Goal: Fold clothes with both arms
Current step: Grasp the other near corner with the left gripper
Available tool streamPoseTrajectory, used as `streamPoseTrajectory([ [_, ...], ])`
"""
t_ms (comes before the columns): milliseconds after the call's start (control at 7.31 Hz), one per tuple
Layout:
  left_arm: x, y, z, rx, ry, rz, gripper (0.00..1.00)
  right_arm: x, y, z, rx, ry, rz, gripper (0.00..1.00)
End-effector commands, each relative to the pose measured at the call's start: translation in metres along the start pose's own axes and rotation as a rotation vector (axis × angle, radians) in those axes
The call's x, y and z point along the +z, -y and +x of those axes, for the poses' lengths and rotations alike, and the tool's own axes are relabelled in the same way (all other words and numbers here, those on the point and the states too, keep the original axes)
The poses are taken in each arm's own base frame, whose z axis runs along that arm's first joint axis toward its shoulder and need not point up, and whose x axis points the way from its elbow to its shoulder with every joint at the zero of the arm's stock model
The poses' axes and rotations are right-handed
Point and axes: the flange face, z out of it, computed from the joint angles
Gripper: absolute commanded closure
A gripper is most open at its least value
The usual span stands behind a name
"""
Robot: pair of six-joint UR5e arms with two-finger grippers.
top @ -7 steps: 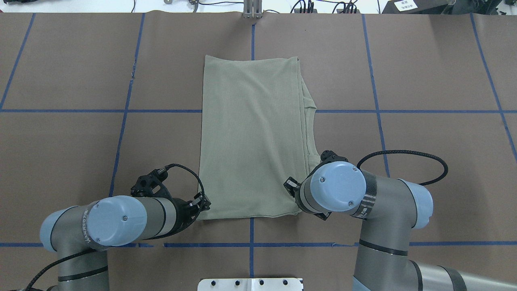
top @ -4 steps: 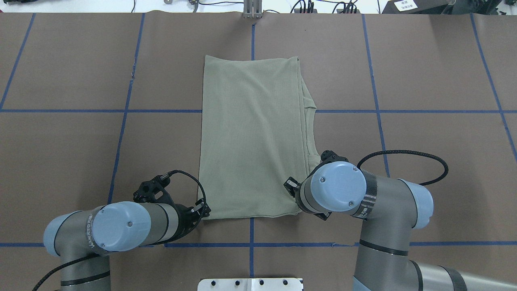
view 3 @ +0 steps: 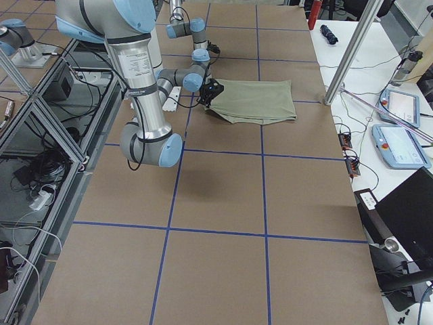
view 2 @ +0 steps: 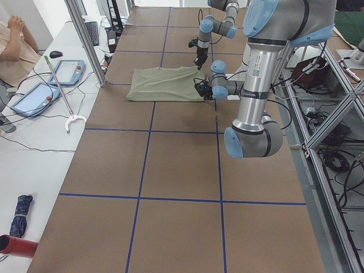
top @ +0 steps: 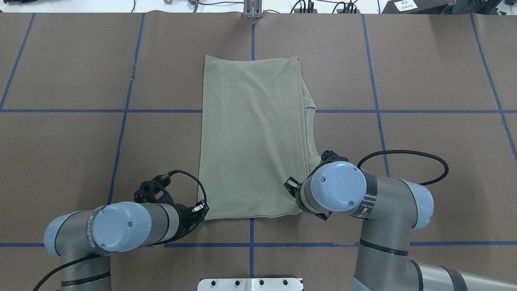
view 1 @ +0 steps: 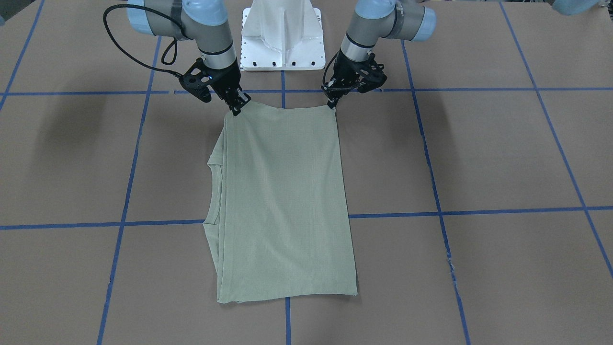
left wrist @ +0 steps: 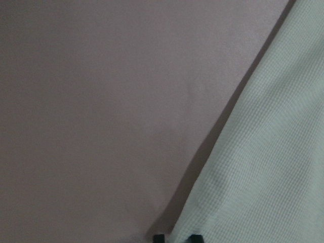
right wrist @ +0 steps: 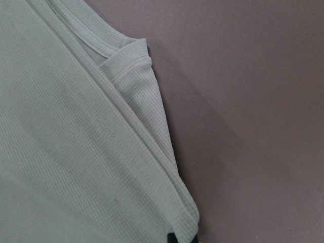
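Note:
The sage-green shirt [top: 250,137] lies flat on the brown table as a folded rectangle, with its collar [top: 311,133] along its right side. It also shows in the front view [view 1: 282,201]. No hang tag shows. My left gripper [view 1: 331,103] is at the shirt's near left corner, shut on the fabric edge; the left wrist view [left wrist: 176,238] shows cloth between the tips. My right gripper [view 1: 236,110] is shut on the near right corner, below the collar; the right wrist view [right wrist: 183,237] shows the layered edge between its tips. In the overhead view the right wrist hides its fingers.
The white pedestal base [view 1: 282,43] stands just behind both grippers. Blue tape lines [top: 121,137] cross the table. In the exterior left view a seated person [view 2: 14,40] and tablets [view 2: 65,71] are at a side desk beyond the far table edge.
My left arm has drawn back toward the robot and its gripper has settled on the shirt's near left corner, which shifted slightly inward. The right arm has not moved.

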Motion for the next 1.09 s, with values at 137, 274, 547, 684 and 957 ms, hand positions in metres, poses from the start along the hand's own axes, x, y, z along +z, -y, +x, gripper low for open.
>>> streamPoseTrajectory([
  [137, -0.055, -0.007, 0.013, -0.012, -0.085, -0.041, 1.0, -0.026, -0.003, 0.014, 0.038, 0.032, -0.028, 1.0],
  [274, -0.075, -0.019, 0.015, -0.042, -0.109, -0.074, 1.0, -0.045, -0.011, 0.029, 0.054, 0.049, -0.056, 1.0],
  [547, -0.133, -0.03, 0.03, -0.044, -0.168, -0.121, 1.0, -0.088, -0.014, 0.032, 0.088, 0.086, -0.081, 1.0],
  [684, -0.153, -0.021, 0.04, -0.049, -0.202, -0.112, 1.0, -0.108, 0.002, 0.025, 0.114, 0.1, -0.054, 1.0],
  [957, -0.169, 0.03, 0.089, -0.046, -0.288, -0.022, 1.0, -0.13, 0.047, -0.003, 0.17, 0.151, -0.017, 1.0],
])
